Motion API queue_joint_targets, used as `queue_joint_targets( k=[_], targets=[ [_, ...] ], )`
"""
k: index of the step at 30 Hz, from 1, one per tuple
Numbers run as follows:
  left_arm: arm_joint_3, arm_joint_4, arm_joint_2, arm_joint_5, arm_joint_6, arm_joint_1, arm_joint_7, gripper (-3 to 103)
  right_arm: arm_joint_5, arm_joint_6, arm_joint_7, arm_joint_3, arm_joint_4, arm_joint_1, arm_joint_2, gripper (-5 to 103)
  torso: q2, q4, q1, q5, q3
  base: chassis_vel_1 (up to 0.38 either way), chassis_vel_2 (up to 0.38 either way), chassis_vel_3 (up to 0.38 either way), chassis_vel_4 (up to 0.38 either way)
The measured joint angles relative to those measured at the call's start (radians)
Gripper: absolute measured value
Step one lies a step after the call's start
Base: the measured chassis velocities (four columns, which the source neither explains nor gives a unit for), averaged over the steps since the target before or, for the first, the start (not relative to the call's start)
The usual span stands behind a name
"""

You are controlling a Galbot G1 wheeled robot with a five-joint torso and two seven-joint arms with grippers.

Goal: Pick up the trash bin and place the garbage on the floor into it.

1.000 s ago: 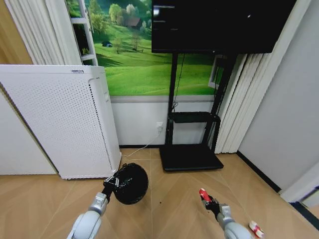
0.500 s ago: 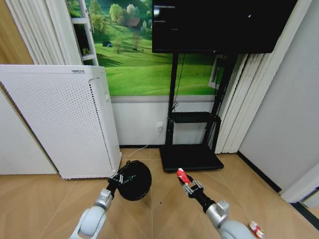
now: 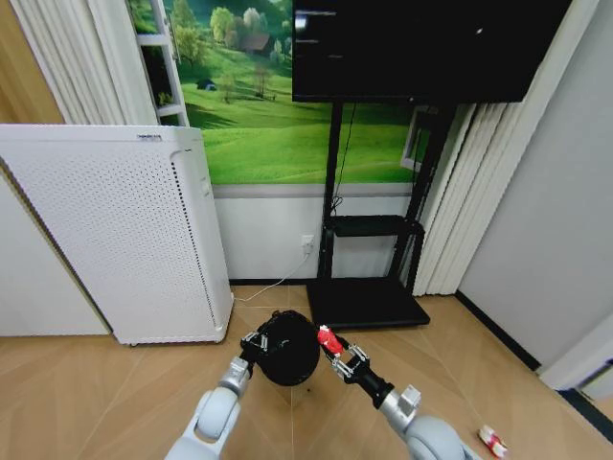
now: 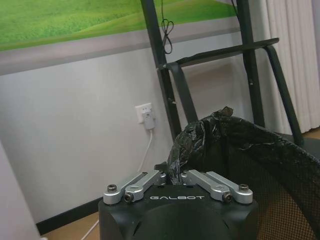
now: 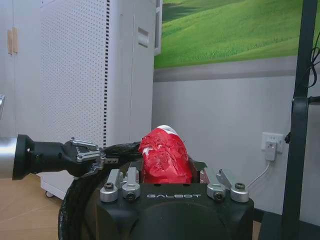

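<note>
1. Furthest left in our head view stands the tall white perforated appliance [image 3: 124, 230], upright on the floor [image 3: 86, 383] against the wall.
2. Our left claw [image 3: 253, 343] is raised ahead of us and is clamped on the near rim of the trash bin [image 3: 290, 347]. In the left wrist view its fingers [image 4: 145, 181] are closed narrow on the rim, pinching a fold of the black liner [image 4: 192, 145] that sticks up just past them.
3. The trash bin hangs off the floor from that claw, tipped so that its mouth faces us. It lies between our two claws, in front of the base of the black TV stand [image 3: 367, 303].
4. Our right claw [image 3: 330, 343] comes next, just beside the right edge of the bin's mouth. It is closed on a crushed red piece of garbage [image 3: 328, 339]. In the right wrist view that red piece [image 5: 165, 156] sits upright between the claw's fingers, with the bin's dark rim [image 5: 80, 192] curving just behind and below it, and our left claw [image 5: 95, 156] gripping that rim farther off.
5. Far right, a red-and-white wrapper [image 3: 492, 440] lies on the floor, well apart from both claws.
</note>
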Motion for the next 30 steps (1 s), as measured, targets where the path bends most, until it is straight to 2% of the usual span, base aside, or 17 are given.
queue_joint_targets(
  k=[6, 14, 16, 17, 19, 20, 22, 23, 26, 30],
  targets=[
    [0.033, 0.024, -0.036, 0.004, 0.010, -0.020, -0.002, 7, -0.011, 0.002, 0.005, -0.079, -0.082, 0.110, 0.054, 47, 0.000, 0.0001, 0.000, 0.0000, 0.000, 0.000, 0.000, 0.000, 0.000],
    [0.041, 0.029, -0.047, 0.008, 0.011, -0.018, -0.002, 7, -0.018, 0.003, 0.031, -0.149, -0.168, 0.206, 0.090, 46, 0.000, 0.0002, 0.000, 0.0001, 0.000, 0.000, 0.000, 0.000, 0.000],
    [0.037, 0.024, -0.045, 0.008, 0.011, -0.015, -0.002, 7, -0.016, -0.007, 0.038, -0.151, -0.173, 0.208, 0.092, 57, 0.000, 0.0001, 0.000, -0.0001, 0.000, 0.000, 0.000, 0.000, 0.000],
    [0.037, 0.024, -0.045, 0.008, 0.011, -0.015, -0.002, 7, -0.016, -0.007, 0.038, -0.151, -0.173, 0.208, 0.092, 57, 0.000, 0.0001, 0.000, -0.0001, 0.000, 0.000, 0.000, 0.000, 0.000],
    [0.036, 0.024, -0.042, 0.008, 0.011, -0.012, -0.001, 7, -0.016, -0.012, 0.040, -0.149, -0.176, 0.206, 0.092, 68, 0.000, 0.0001, 0.000, -0.0001, 0.000, 0.000, 0.000, 0.000, 0.000],
    [0.036, 0.024, -0.042, 0.008, 0.011, -0.012, -0.001, 7, -0.016, -0.012, 0.040, -0.149, -0.176, 0.206, 0.092, 68, 0.000, 0.0001, 0.000, -0.0001, 0.000, 0.000, 0.000, 0.000, 0.000],
    [0.035, 0.023, -0.039, 0.009, 0.010, -0.010, -0.001, 7, -0.018, -0.013, 0.040, -0.139, -0.176, 0.197, 0.089, 79, 0.000, 0.0001, 0.000, 0.0000, 0.000, 0.000, 0.000, 0.000, 0.000],
    [0.035, 0.023, -0.039, 0.009, 0.010, -0.010, -0.001, 7, -0.018, -0.013, 0.040, -0.139, -0.176, 0.197, 0.089, 79, 0.000, 0.0001, 0.000, 0.0000, 0.000, 0.000, 0.000, 0.000, 0.000],
    [0.035, 0.023, -0.040, 0.011, 0.009, -0.008, 0.000, 7, -0.020, -0.013, 0.039, -0.128, -0.169, 0.186, 0.084, 94, 0.000, 0.0000, 0.000, -0.0001, 0.000, 0.000, 0.000, 0.000, 0.000],
    [0.035, 0.021, -0.043, 0.012, 0.008, -0.008, 0.000, 7, -0.020, -0.013, 0.040, -0.122, -0.164, 0.181, 0.082, 99, 0.000, 0.0001, 0.000, 0.0000, 0.000, 0.000, 0.000, 0.000, 0.000]
  ],
)
